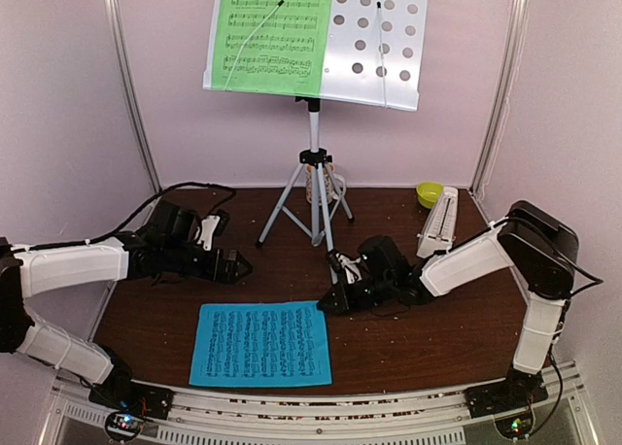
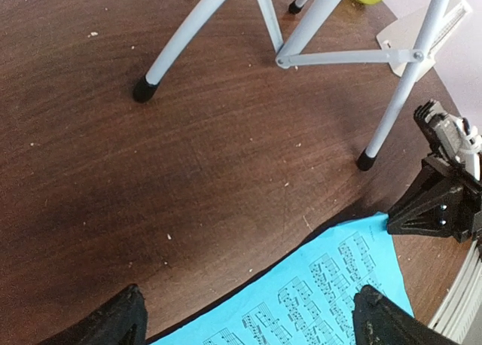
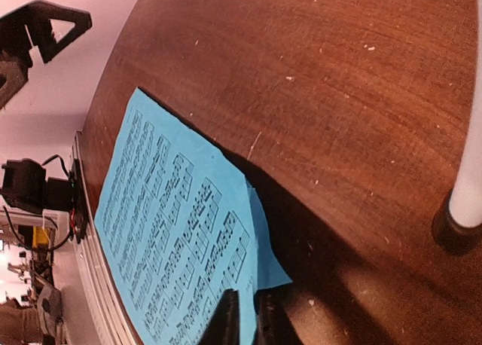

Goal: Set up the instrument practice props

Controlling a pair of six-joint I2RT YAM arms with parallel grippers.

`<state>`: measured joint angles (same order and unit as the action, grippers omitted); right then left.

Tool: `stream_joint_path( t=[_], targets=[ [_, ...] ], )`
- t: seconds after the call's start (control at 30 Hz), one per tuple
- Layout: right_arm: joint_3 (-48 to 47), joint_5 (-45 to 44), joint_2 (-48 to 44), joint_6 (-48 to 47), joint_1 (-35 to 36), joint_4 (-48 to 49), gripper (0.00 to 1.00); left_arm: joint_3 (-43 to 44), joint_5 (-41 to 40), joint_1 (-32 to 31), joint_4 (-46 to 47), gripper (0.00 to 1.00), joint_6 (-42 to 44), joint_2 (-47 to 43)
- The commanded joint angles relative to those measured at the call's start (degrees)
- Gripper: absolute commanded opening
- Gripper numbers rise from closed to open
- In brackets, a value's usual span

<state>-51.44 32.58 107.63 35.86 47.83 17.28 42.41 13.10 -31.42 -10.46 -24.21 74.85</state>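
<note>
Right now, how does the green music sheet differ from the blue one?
The green sheet stands propped on the music stand's left half; the blue sheet lies on the table. The green sheet sits flat under a wire clip, while the blue sheet has one corner curled up, pinched by the right end effector. Both are coloured pages printed with rows of music.

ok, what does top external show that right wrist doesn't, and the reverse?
Only top external: green sheet on the music stand, metronome, lime bowl.
Only right wrist: right fingers pinched on the blue sheet at its lifted corner.
Both: blue sheet, brown table, a tripod foot.
</note>
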Motion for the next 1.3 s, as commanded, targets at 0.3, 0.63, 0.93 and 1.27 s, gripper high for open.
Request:
stream_joint_path(
  t=[0.3, 0.63, 0.93, 1.27],
  targets=[
    [5.44, -4.98, -13.95, -11.46, 0.18, -0.52, 0.0, -6.81, 5.75, 5.22, 12.0, 0.98, -4.76, -5.41],
    [2.73, -4.01, -7.03, 0.8, 0.37, -2.9, 0.31, -7.51, 5.1, 5.62, 10.44, 0.98, -4.61, -4.57],
    [-1.51, -5.75, -0.07, 3.63, 2.41, -3.52, 0.36, -8.05, 5.11, 5.6, 11.69, 0.98, -5.08, -3.92],
    [-5.98, -5.04, 4.16, 4.48, 3.24, -4.02, 0.34, -8.28, 4.73, 5.61, 12.02, 0.98, -4.89, -4.1]
  ],
)
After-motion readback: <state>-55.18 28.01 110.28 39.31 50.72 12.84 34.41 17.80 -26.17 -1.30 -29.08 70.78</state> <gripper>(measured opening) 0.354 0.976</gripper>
